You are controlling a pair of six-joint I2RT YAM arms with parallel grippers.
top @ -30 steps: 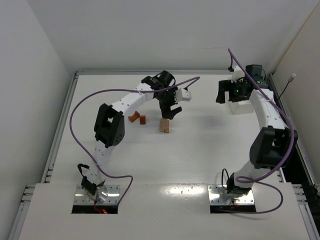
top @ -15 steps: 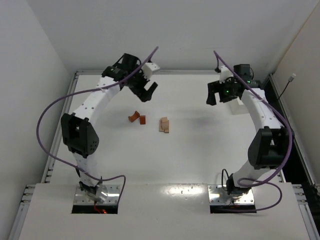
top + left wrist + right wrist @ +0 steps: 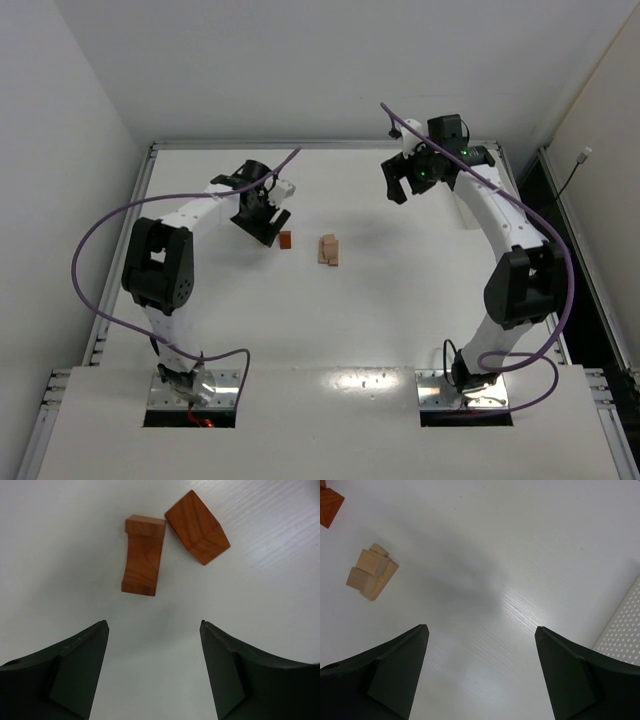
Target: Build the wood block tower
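Holding the left claw (image 3: 154, 625) low, jaws parted around nothing, reddish-brown notched wooden block (image 3: 143, 555) and reddish-brown wooden cube (image 3: 197, 527) lying side by side just ahead. Arching the right claw (image 3: 479, 629) high, spread and empty, pale tan stacked wooden blocks (image 3: 371, 572) lying ahead-left, white perforated tray (image 3: 625, 630) edging right.

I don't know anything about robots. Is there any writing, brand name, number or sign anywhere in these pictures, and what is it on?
None: no readable text shows in any view.
The reddish-brown blocks, the pale tan blocks and the white tray are plain.
The left hand and the right hand are plain black, with no lettering.
If the arms carry any labels, they are too small to make out from above.
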